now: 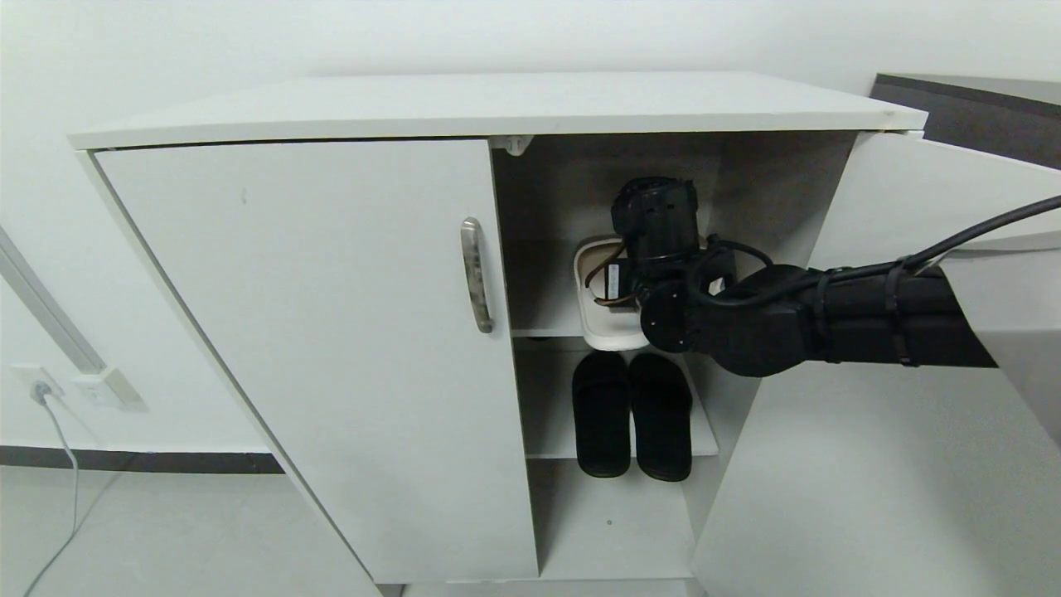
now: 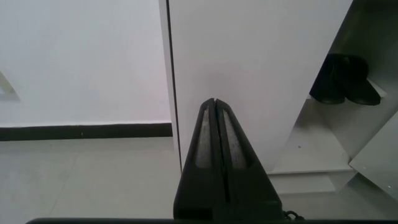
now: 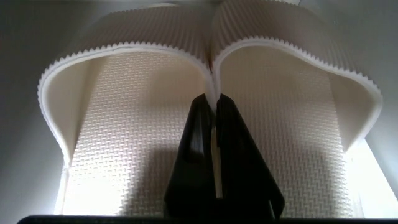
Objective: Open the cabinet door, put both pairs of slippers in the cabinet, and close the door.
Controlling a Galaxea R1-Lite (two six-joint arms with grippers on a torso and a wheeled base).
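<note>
The white cabinet (image 1: 464, 104) has its left door (image 1: 315, 348) shut and its right door (image 1: 870, 464) swung wide open. A pair of black slippers (image 1: 632, 414) lies side by side on the middle shelf, toes inward, also seen as black slippers (image 2: 343, 79). My right arm reaches into the upper shelf. There my right gripper (image 3: 216, 102) is shut on the inner straps of the white slippers (image 3: 143, 124), pinched together; the white slippers (image 1: 598, 319) rest on the shelf's front. My left gripper (image 2: 214, 102) is shut on nothing, low before the closed door.
A metal handle (image 1: 475, 275) runs along the shut door's right edge. The bottom compartment (image 1: 609, 522) is bare. A wall socket with a cable (image 1: 37, 388) sits low on the left wall. A dark surface (image 1: 978, 116) lies behind the cabinet's right.
</note>
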